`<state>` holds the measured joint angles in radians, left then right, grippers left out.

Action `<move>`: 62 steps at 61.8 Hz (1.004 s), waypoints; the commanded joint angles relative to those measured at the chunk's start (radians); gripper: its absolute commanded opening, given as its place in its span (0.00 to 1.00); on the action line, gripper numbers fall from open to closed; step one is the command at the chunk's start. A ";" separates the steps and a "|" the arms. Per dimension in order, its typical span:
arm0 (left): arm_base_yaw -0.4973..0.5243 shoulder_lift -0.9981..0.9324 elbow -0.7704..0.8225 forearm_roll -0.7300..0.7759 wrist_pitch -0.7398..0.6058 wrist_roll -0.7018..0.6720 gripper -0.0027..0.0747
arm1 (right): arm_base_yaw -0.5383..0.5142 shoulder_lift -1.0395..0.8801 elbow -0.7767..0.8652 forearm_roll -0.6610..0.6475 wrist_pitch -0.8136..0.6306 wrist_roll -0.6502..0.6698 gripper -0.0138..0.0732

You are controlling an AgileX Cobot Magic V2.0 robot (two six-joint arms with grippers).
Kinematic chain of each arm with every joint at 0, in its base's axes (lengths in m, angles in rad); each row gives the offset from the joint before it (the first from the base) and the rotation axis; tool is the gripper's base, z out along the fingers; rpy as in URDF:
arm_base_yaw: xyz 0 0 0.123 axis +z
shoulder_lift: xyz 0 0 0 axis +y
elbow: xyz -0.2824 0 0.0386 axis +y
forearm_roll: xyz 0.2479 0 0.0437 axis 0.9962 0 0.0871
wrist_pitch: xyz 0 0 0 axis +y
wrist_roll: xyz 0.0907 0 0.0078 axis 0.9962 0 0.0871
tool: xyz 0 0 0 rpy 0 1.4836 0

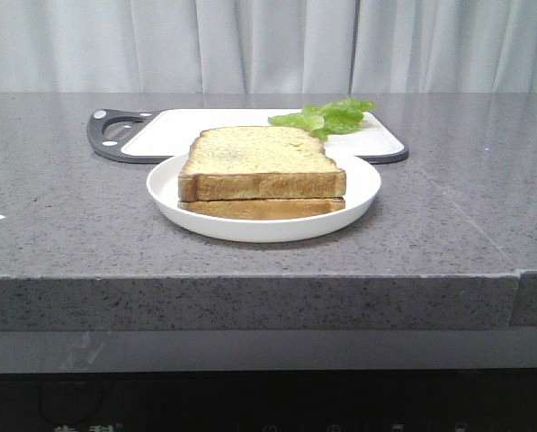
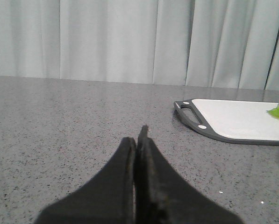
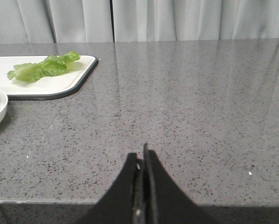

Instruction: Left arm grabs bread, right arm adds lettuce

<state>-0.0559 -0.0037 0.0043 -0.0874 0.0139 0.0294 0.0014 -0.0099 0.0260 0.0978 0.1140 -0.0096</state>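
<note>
Grey speckled tabletop (image 1: 61, 225) edge fills the lower frame of the front view, nearest the lens. Centre frame: white plate (image 1: 165, 184) carrying two stacked toast slices; the thicker bread (image 1: 259, 157) lies on top of a thinner slice (image 1: 261, 209), so it is the one open to a grab. Behind the plate, a white cutting board (image 1: 196, 119) with a dark handle at upper left; lettuce (image 1: 326, 117) rests on the board's right end, upper centre-right, apart from the plate. Likely staged so each arm meets its item from its own side. Neither arm appears in the front view. Left wrist view supplies the left pincer (image 2: 140, 140): fingers pressed together, holding nothing, low over bare tabletop, board at right of frame. Right wrist view supplies the right pincer (image 3: 141, 161): likewise closed and empty, lettuce at upper left. Task looks unstarted.
</note>
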 commanded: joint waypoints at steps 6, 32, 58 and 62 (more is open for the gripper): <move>0.001 -0.018 0.006 -0.009 -0.090 0.001 0.01 | 0.001 -0.022 -0.002 -0.009 -0.093 -0.003 0.02; 0.001 0.027 -0.264 -0.086 0.149 0.001 0.01 | 0.001 -0.013 -0.231 0.006 -0.008 -0.003 0.02; 0.001 0.381 -0.708 -0.041 0.495 0.001 0.01 | 0.001 0.312 -0.635 0.006 0.319 -0.003 0.02; 0.001 0.424 -0.719 -0.041 0.499 0.001 0.01 | 0.001 0.366 -0.662 0.006 0.359 -0.003 0.02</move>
<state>-0.0559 0.3575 -0.6642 -0.1267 0.5546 0.0294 0.0014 0.2826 -0.5754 0.1026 0.4886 -0.0096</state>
